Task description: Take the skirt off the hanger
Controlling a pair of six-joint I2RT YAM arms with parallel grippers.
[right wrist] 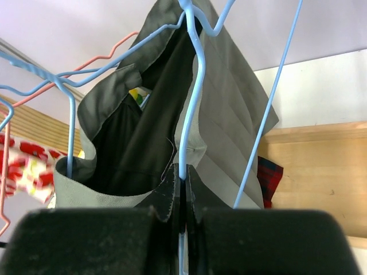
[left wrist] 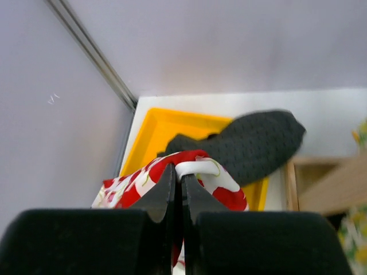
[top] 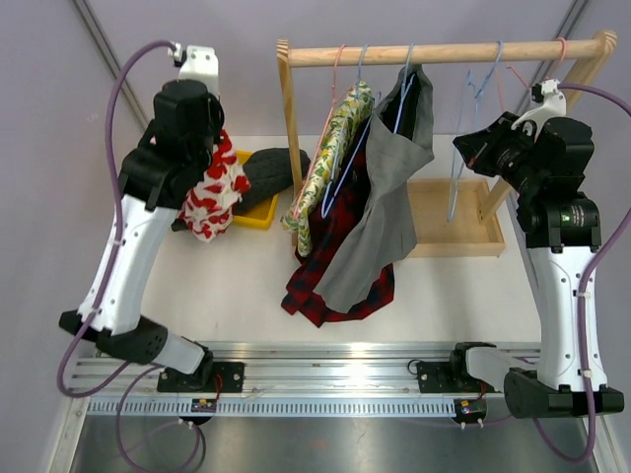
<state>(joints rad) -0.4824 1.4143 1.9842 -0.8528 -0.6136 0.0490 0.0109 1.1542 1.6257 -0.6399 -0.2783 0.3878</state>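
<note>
Left tool: clamped on the red-and-white skirt, off its hanger, above the yellow tray.
Right tool: pinched on a bare blue hanger.
Risk: if let go here, the skirt may miss the tray and land on the desk. A tug could unhook the hanger.
Writing: none legible.

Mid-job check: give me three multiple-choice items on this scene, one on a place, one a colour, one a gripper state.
1. The dark garment lies: A partly in the yellow tray; B in the wooden tray; C on the rail.
2. The hanger in the right gripper is: A pink; B blue; C white.
3. The left gripper is: A wide open; B shut on the red cloth; C shut on nothing.
1 A, it spills over the tray's rim. 2 B, the pinched wire shows blue. 3 B, cloth sits pinched in it.
</note>
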